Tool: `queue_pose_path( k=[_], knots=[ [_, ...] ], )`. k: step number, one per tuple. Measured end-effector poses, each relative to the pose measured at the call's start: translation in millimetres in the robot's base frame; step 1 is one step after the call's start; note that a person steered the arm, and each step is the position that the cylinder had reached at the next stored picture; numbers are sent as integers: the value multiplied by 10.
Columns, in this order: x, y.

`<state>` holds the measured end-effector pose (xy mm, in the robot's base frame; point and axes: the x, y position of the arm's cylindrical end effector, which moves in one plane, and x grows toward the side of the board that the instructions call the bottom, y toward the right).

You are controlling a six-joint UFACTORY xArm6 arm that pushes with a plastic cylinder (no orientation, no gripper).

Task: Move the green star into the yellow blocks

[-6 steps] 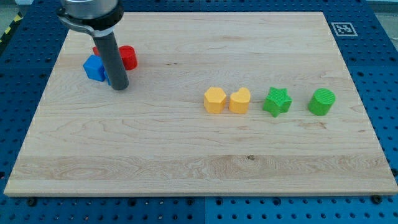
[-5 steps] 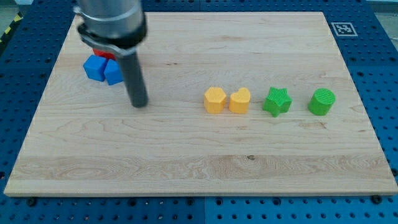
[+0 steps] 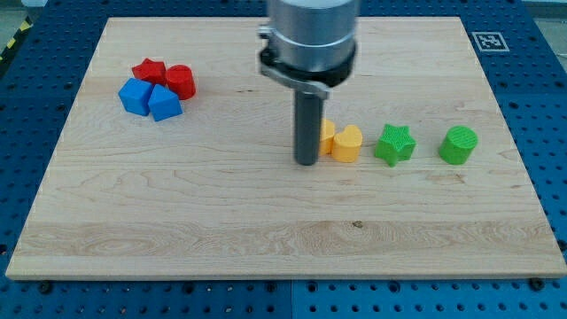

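Note:
The green star [image 3: 394, 143] lies on the wooden board [image 3: 266, 230] right of centre. Two yellow blocks sit just to its left: a yellow heart [image 3: 346, 143] close to the star with a small gap, and a yellow hexagon [image 3: 326, 136] mostly hidden behind my rod. My tip [image 3: 306, 161] rests on the board at the left side of the yellow hexagon, two blocks away from the star.
A green cylinder [image 3: 458, 144] stands to the right of the star. At the view's upper left sits a cluster: a red star [image 3: 148, 71], a red cylinder [image 3: 180, 81] and two blue blocks [image 3: 135, 96] [image 3: 164, 103]. A marker tag [image 3: 488, 41] is at the top right corner.
My tip has swept from beside the blue and red cluster at the upper left rightward across the board to the yellow blocks. The two yellow blocks have moved a little to the right; no other block has visibly moved.

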<state>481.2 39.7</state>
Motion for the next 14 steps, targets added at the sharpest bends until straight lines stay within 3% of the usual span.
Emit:
queue_pose_path(
  k=[2, 3, 5, 8, 12, 14],
  knots=[
    [140, 256],
    [446, 728],
    [241, 1932],
    [108, 1864],
    [98, 1307],
    [-247, 1245]
  ],
)
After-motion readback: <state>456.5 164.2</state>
